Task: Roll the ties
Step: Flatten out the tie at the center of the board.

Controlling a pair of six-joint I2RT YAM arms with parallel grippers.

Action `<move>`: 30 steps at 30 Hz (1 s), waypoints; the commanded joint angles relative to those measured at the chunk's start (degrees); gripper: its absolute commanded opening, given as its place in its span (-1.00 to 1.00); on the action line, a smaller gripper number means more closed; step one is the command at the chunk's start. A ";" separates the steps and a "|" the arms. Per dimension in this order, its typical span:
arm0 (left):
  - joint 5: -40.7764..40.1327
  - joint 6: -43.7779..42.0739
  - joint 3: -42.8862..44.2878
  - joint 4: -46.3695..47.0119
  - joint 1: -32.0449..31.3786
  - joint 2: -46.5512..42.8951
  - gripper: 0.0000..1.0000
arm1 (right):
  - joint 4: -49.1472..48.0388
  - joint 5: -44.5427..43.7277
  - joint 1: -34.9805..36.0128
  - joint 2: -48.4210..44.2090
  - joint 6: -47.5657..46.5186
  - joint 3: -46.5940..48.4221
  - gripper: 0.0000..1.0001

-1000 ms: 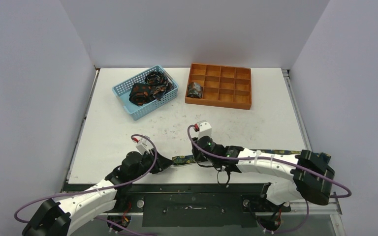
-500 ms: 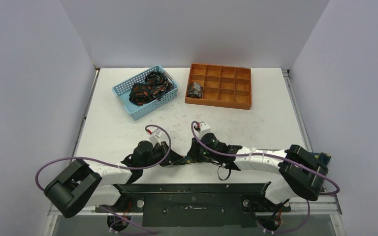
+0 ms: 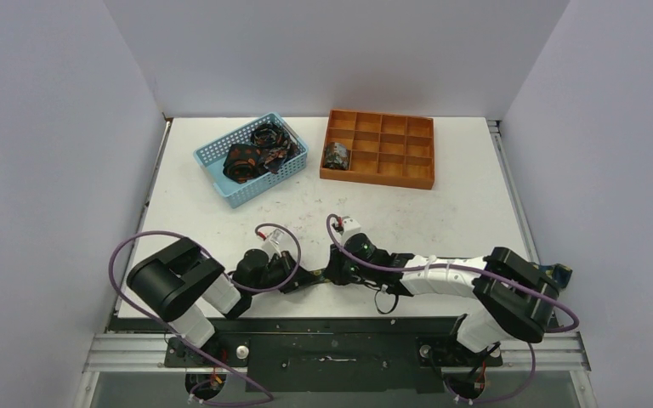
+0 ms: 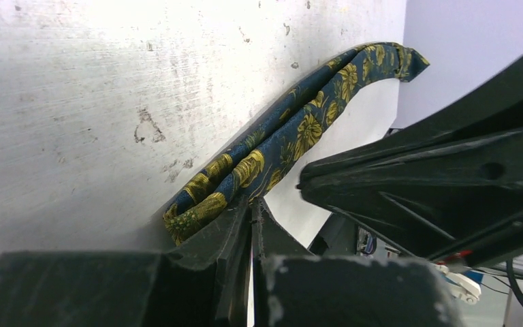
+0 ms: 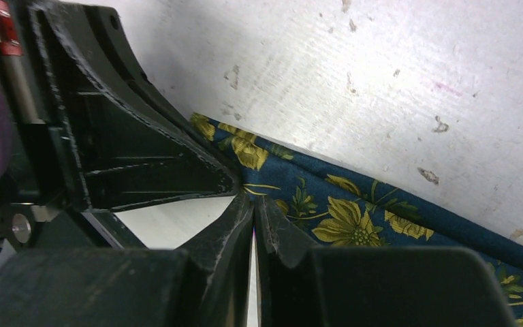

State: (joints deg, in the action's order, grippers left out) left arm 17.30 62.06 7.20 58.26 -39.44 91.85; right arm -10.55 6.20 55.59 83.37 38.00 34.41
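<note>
Left end effector [image 3: 305, 279] closer to right end effector [image 3: 330, 273], both pinching tie [image 4: 293, 136].

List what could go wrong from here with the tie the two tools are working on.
1. Slip: the left tool and right tool are each shut with only their tips on the edge of the tie. The fabric may pull free once rolling starts.
2. Collision: the tools sit almost nose to nose on the same short stretch of tie, so turning either one could knock the other.
</note>
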 commanded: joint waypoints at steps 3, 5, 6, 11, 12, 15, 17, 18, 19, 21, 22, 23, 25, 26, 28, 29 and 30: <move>0.50 3.50 -3.10 14.01 -0.29 8.08 -0.95 | 1.84 -3.02 0.46 2.74 -1.34 1.37 -0.88; 0.26 3.80 -3.52 15.55 -0.33 8.90 -0.95 | 2.18 -4.65 0.73 2.07 -1.35 0.61 -0.88; 0.09 3.85 -3.64 15.68 -0.29 8.99 -0.95 | 2.64 -5.43 0.74 1.89 -1.40 0.52 -0.88; -0.32 3.30 -3.62 15.37 -0.33 8.26 -0.90 | 3.71 -9.59 1.66 -0.48 -1.68 0.43 -0.87; -0.38 3.13 -3.64 15.15 -0.37 7.87 -0.86 | 4.14 -10.62 1.97 -1.29 -1.70 0.62 -0.87; -0.90 2.60 -3.65 14.04 -0.49 6.25 -0.68 | 5.60 -11.93 2.24 -2.16 -2.12 1.32 -0.86; -1.33 2.14 -3.38 12.98 -0.87 4.97 -0.56 | 6.63 -12.23 2.26 -1.30 -2.61 2.02 -0.85; -1.43 1.84 -3.15 12.12 -1.09 4.24 -0.48 | 7.08 -12.44 2.16 -0.57 -2.74 2.24 -0.84; -1.59 1.65 -2.84 10.77 -1.27 3.54 -0.42 | 7.50 -12.59 2.08 0.21 -2.96 2.57 -0.84; -2.09 1.00 -2.35 8.57 -1.77 1.91 -0.32 | 7.80 -12.80 1.98 1.65 -3.10 2.92 -0.83; -2.48 0.70 -2.28 7.45 -2.04 1.18 -0.28 | 7.81 -12.93 1.90 2.33 -3.03 3.01 -0.82; -2.88 0.43 -2.17 6.42 -2.23 0.44 -0.24 | 7.84 -13.03 1.84 2.97 -2.95 3.09 -0.82; -3.73 -0.18 -2.21 4.54 -2.54 -1.07 -0.15 | 7.87 -13.49 1.80 3.89 -2.72 3.28 -0.82; -4.17 -0.49 -2.14 3.33 -2.69 -1.92 -0.11 | 7.83 -13.83 1.81 4.05 -2.61 3.29 -0.81; -5.09 -1.41 -2.05 0.71 -3.03 -3.90 -0.05 | 7.54 -14.39 1.76 4.04 -2.58 3.29 -0.80; -5.75 -1.82 -1.99 -0.95 -3.28 -5.01 -0.02 | 7.62 -14.72 1.74 4.18 -2.58 3.48 -0.80; -6.50 -2.37 -1.83 -2.69 -3.55 -6.35 0.01 | 7.68 -14.94 1.65 4.52 -2.64 3.82 -0.80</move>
State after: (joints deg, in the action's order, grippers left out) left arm 14.57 63.26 4.54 63.68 -42.13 89.19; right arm -3.20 -5.72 57.47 86.83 35.81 36.45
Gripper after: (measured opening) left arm 0.480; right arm 0.098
